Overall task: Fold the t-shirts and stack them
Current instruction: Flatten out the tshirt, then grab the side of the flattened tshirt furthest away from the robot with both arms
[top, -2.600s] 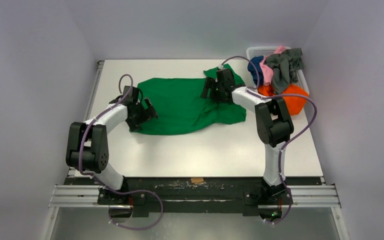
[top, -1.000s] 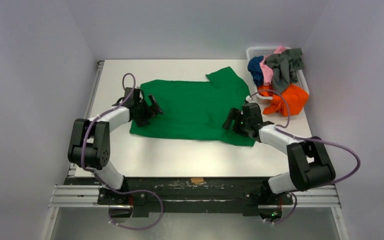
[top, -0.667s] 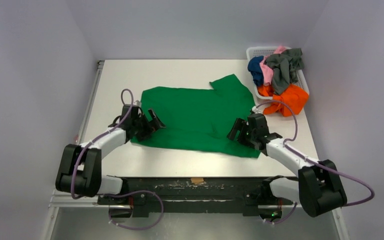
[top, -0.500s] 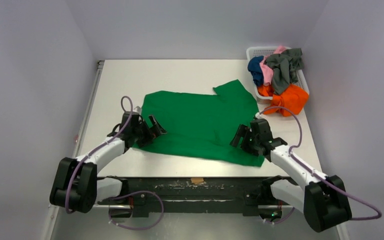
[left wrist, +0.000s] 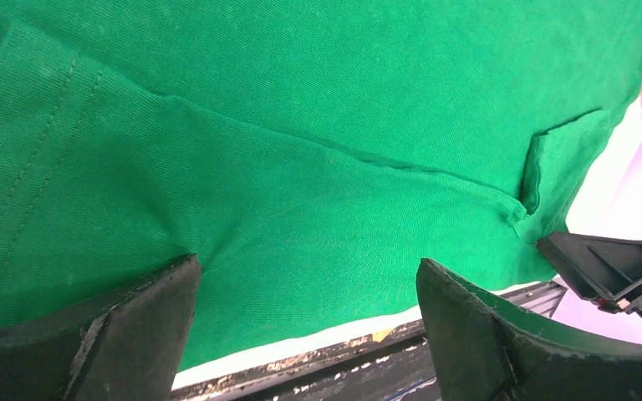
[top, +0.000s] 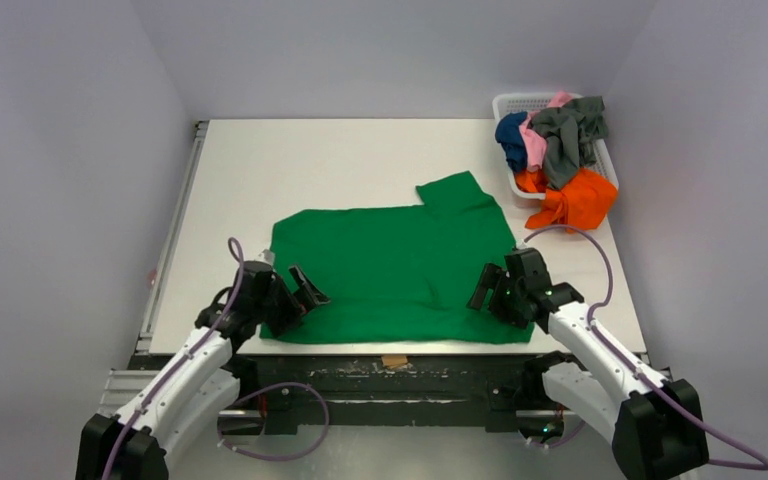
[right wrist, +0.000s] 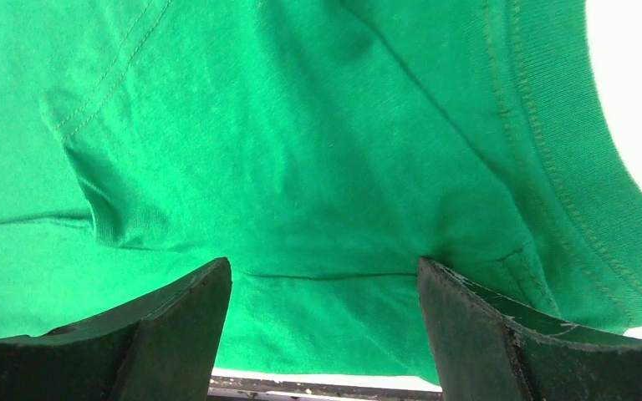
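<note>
The left gripper (left wrist: pixel 307 266) has its fingers spread wide with nothing pinched between them. Its wrist camera shows only green cloth in the gap, creased by a long diagonal fold. The right gripper (right wrist: pixel 323 264) also stands apart over the same cloth. Neither wrist view settles whether the fingertips press on the fabric or sit just above it.

The right wrist camera picks out a ribbed neckband (right wrist: pixel 552 167) curving down the right side, with stitched seams on the left. The overhead view does not show these. The left wrist camera catches the black tip of the other gripper at its right edge and a sliver of orange in its far corner.

Only the overhead view gives the layout. The green t-shirt (top: pixel 390 265) lies on the white table (top: pixel 310 160), with its near side folded over along the table's near edge and one sleeve (top: pixel 457 192) pointing to the far right. One gripper sits at each near corner of the shirt.

Well apart, at the far right corner, the white basket (top: pixel 520 102) holds the navy t-shirt (top: pixel 509 130), pink t-shirt (top: pixel 537 146) and grey t-shirt (top: pixel 572 128). The orange t-shirt (top: pixel 580 200) spills over its near end.
</note>
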Controlling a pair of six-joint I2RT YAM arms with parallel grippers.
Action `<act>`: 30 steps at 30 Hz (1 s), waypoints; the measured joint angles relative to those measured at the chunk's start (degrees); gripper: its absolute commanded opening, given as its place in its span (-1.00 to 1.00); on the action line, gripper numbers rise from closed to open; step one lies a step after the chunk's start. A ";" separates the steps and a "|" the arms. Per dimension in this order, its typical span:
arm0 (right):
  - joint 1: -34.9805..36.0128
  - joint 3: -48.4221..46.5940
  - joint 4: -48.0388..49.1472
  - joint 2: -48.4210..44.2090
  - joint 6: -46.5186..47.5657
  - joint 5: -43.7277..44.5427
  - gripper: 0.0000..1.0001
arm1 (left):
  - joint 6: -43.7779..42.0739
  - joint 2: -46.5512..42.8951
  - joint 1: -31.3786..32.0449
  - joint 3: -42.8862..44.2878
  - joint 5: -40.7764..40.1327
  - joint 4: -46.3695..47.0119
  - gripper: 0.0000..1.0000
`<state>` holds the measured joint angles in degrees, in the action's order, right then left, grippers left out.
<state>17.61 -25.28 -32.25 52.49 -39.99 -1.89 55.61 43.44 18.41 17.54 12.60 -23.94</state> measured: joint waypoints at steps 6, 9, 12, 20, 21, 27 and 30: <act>0.00 -2.36 -0.39 0.04 1.60 1.88 0.64 | -0.39 -2.14 0.07 2.95 -4.00 -9.60 1.00; 0.00 -6.43 0.83 1.81 2.99 2.73 0.71 | -2.67 2.03 0.07 9.33 -7.74 -14.40 1.00; 0.00 -11.72 4.11 6.58 4.24 3.04 0.86 | -5.42 9.14 -0.31 18.93 -12.50 -15.67 1.00; 0.00 -39.80 10.82 38.38 9.07 6.51 0.90 | -12.31 39.45 -11.85 46.49 -17.14 -12.98 1.00; 0.00 -45.38 10.80 43.50 10.12 7.19 0.90 | -13.22 43.93 -13.03 49.77 -17.75 -12.74 1.00; -0.04 -75.82 9.03 70.36 15.69 9.90 0.88 | -16.26 64.96 -16.72 67.04 -17.44 -15.19 1.00; -0.11 -88.28 5.22 81.09 17.40 10.80 0.87 | -16.90 72.28 -17.70 73.57 -15.54 -16.94 0.91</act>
<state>17.50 -113.56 -27.03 133.58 -22.59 8.91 38.72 115.72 0.71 91.11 -2.94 -40.88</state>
